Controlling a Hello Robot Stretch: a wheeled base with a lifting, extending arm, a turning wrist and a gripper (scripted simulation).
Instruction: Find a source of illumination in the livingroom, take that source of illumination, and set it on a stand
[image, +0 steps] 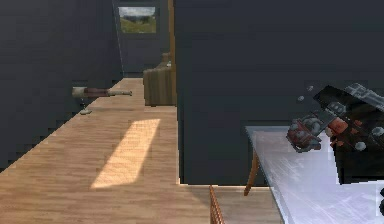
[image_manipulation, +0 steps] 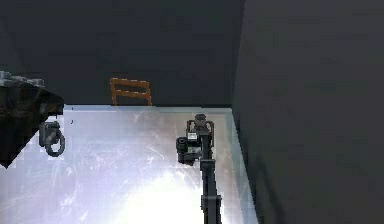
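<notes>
a dark-walled corridor with a wooden floor (image: 70, 150) is running away toward a framed picture (image: 138, 19) on the end wall, with a brown boxy seat (image: 158, 84) and a long low brown shape (image: 100, 92) lying near its far end. at the forward view's right, a white table (image: 300, 185) is carrying a dark heap of clutter (image: 345, 120) at one end, likely leaving the rest free as a work surface. in the arm side view, a wooden chair (image_manipulation: 130, 90) is standing at the table's far edge, placed for sitting. the arm (image_manipulation: 208, 190) is lying out over the tabletop. the gripper (image_manipulation: 193, 135) is hanging above bare white surface, holding nothing, and the set of its fingers cannot be told. where the source of illumination is cannot be told, so the task is probably sitting at its finding step.
</notes>
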